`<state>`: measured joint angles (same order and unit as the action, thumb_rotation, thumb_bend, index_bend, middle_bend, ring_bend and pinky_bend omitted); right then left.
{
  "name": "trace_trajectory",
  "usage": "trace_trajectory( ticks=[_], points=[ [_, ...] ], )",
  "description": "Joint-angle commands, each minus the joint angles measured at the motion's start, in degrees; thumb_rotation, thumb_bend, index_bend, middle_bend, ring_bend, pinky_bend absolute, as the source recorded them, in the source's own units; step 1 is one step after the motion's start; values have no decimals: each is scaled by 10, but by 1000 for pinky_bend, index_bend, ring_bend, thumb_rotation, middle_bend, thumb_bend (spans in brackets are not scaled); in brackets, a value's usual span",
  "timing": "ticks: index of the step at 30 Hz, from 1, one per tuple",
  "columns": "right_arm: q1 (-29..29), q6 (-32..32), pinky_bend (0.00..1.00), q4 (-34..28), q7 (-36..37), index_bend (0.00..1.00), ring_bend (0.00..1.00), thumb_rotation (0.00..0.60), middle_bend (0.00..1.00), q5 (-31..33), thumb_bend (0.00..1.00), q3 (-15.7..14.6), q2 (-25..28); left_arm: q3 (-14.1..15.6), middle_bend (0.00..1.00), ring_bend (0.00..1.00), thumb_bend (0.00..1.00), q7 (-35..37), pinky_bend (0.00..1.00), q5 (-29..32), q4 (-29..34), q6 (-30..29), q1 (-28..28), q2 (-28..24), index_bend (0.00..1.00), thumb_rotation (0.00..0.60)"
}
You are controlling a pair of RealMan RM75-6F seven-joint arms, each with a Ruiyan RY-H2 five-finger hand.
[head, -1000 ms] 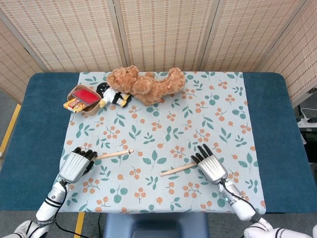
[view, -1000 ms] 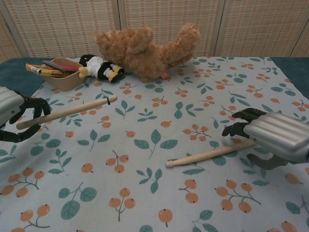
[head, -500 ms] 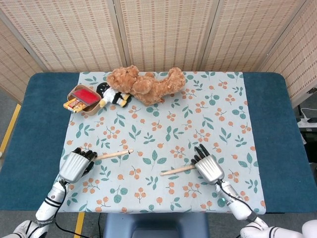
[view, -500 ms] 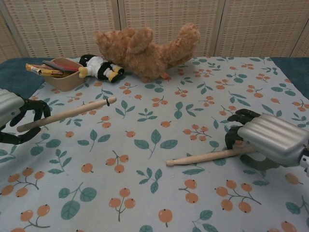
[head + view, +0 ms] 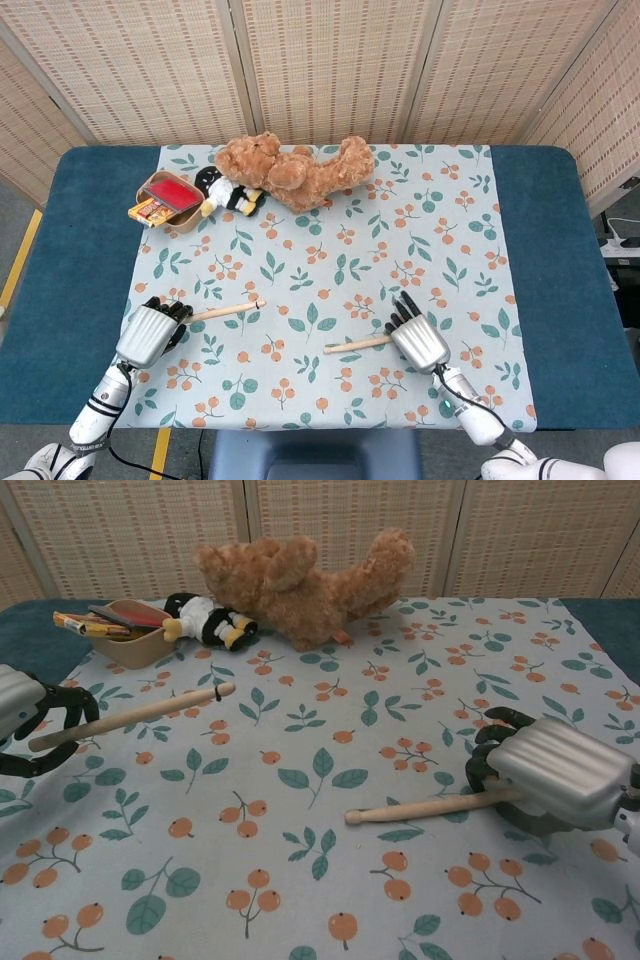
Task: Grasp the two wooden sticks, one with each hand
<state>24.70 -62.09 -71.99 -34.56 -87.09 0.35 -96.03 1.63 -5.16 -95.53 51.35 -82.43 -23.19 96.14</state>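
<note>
We see L hand (image 5: 30, 725) fingers curled round one pale round wooden stick (image 5: 130, 716); R hand (image 5: 545, 775) fingers wrapped on the other pale wooden stick (image 5: 425, 806), only the R one on floral cloth (image 5: 320, 730).

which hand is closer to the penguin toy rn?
Left. The left hand sits almost straight in front of the penguin toy, at the table's near edge; the right hand is farther away, off to the right.

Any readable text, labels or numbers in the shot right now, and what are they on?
None can be read.
The yellow packet sticking out of the small bowl carries printing, too small and blurred to read in either view.
The wooden sticks, teddy bear, small doll and floral cloth show no lettering.
</note>
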Motion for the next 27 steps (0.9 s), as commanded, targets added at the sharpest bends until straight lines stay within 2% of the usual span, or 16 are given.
trace_trajectory(
  ticks=[1,5,11,21,27],
  points=[
    [-1,-9,1,8,0,691,325,600,650,-7,400,-4,-5,0,874,720,546,0,543,0,-2,1,0,1,802,600],
    [-2,-13,16,15,3,788,406,600,730,-7,400,-5,-7,0,874,722,546,-3,543,1,-5,3,0,3,802,600],
    [-2,-25,51,15,9,882,500,600,802,-15,400,-8,-6,-1,874,729,545,-7,543,2,-7,3,0,4,802,600],
    [-6,-42,58,-4,-3,896,523,600,817,-23,400,-12,4,-1,875,729,546,-5,543,0,-9,2,0,5,802,600],
    [-6,-40,104,2,0,959,598,600,869,-19,400,-12,0,0,875,729,545,-3,543,1,-8,1,2,3,802,600]
  ],
)
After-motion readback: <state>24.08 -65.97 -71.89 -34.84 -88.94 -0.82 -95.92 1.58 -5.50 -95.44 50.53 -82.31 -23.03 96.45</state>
